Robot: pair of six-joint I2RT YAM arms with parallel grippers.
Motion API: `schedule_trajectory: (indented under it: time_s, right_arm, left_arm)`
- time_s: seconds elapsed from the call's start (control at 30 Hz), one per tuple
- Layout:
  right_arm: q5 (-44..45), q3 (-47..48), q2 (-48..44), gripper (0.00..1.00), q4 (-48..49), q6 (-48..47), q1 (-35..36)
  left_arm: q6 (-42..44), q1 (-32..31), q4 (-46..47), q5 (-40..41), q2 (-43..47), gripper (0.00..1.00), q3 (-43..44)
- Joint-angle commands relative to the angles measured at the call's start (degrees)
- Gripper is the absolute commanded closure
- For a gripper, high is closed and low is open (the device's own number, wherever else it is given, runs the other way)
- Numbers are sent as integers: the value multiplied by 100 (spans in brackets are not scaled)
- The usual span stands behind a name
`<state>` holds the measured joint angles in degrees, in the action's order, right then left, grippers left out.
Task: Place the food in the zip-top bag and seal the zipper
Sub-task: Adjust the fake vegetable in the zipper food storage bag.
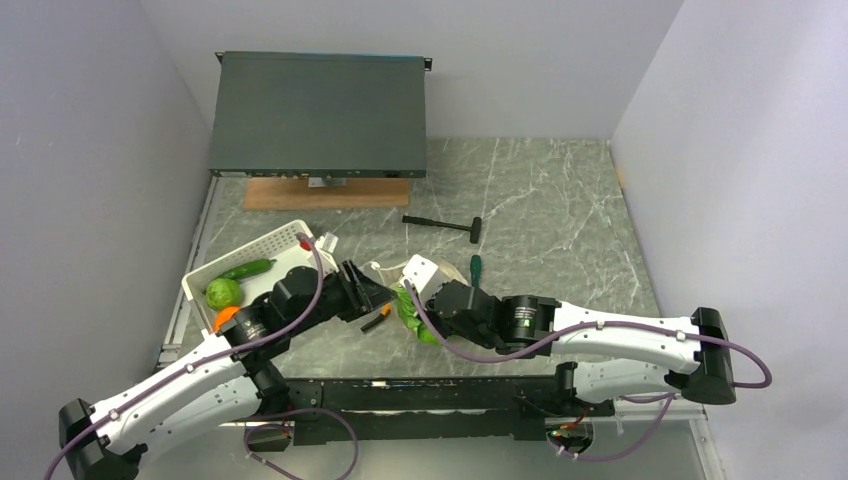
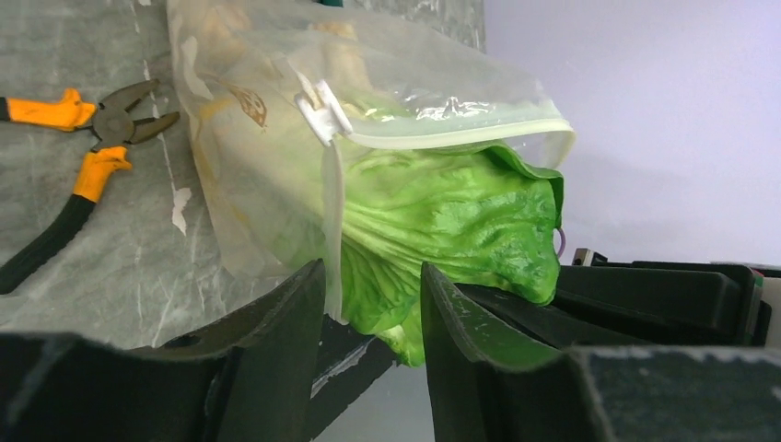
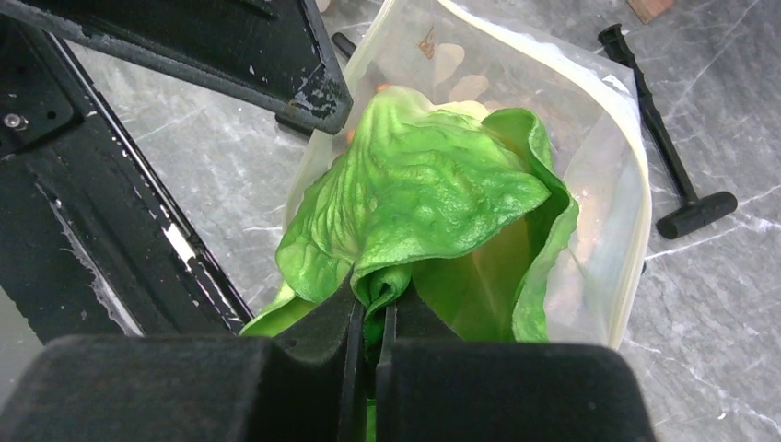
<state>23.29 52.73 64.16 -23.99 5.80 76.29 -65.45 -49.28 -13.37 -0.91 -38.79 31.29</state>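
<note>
Since the green leafy piece (image 3: 424, 193) sits only part-way through the mouth of the zip-top bag (image 2: 239, 157), the step in hand reads as loading, not sealing. Nearest: right end effector (image 3: 370, 318), jaws pinched together on the leaf's stem, the crown inside the bag and the base projecting out. Beside it: left end effector (image 2: 370, 276), jaws apart, the bag's side edge hanging between them, apparently gripped by neither. Bag: hanging over the desk (image 1: 560, 200) between the two arms, mouth open toward the right arm; zipper (image 2: 460, 138) unpressed, arched over the leaf. Pale items deeper inside, not identifiable. Near the bag: orange-handled pliers (image 2: 83, 175). Left: white basket (image 1: 262, 245) holding a long green piece (image 1: 247, 268), a round green piece (image 1: 223, 292) and an orange (image 1: 226, 316). Beyond: screwdriver (image 1: 475, 268), black hammer (image 1: 445, 224). Farthest: dark flat case (image 1: 320, 115). Next move, by judgement: drive the leaf fully past the zipper, the left jaws closing on the rim to steady the soft mouth.
</note>
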Motion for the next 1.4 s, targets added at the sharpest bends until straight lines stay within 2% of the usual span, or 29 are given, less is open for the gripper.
schedule_trajectory:
  time_s: [0.0,0.2,0.37,0.43,0.5,0.63,0.93,1.07,1.17,1.3,1.37]
  right_arm:
    - [-219,-1,-254,100,342,98,-100]
    - [-274,15,-266,100,376,162,-123]
    - [-350,80,-255,100,352,202,-123]
    - [-341,122,-239,100,326,198,-118]
    - [-270,193,-210,100,268,198,-123]
    - [3,494,-146,100,-25,318,-116]
    - [782,1620,316,100,-942,1375,-115]
    - [800,1842,619,100,-957,1661,-112]
    - [666,1670,773,100,-689,1819,-121]
    - [426,886,738,100,393,1820,-205]
    - [642,437,730,100,960,1768,-238]
  left_arm:
    - [295,-45,-424,589,-49,52,426]
    - [509,-49,-880,978,-517,56,805]
    - [731,-56,-768,926,-777,66,905]
    - [810,-73,-747,856,-924,74,992]
    - [896,-105,-810,815,-1052,87,1104]
    - [970,-221,-876,771,-1120,100,1245]
    - [525,-254,317,-332,-680,100,782]
    - [312,-253,680,-518,-563,100,582]
    - [228,-258,835,-516,-498,100,462]
    - [47,-253,1185,-574,-351,100,221]
    - [-37,-252,1289,-588,-263,100,118]
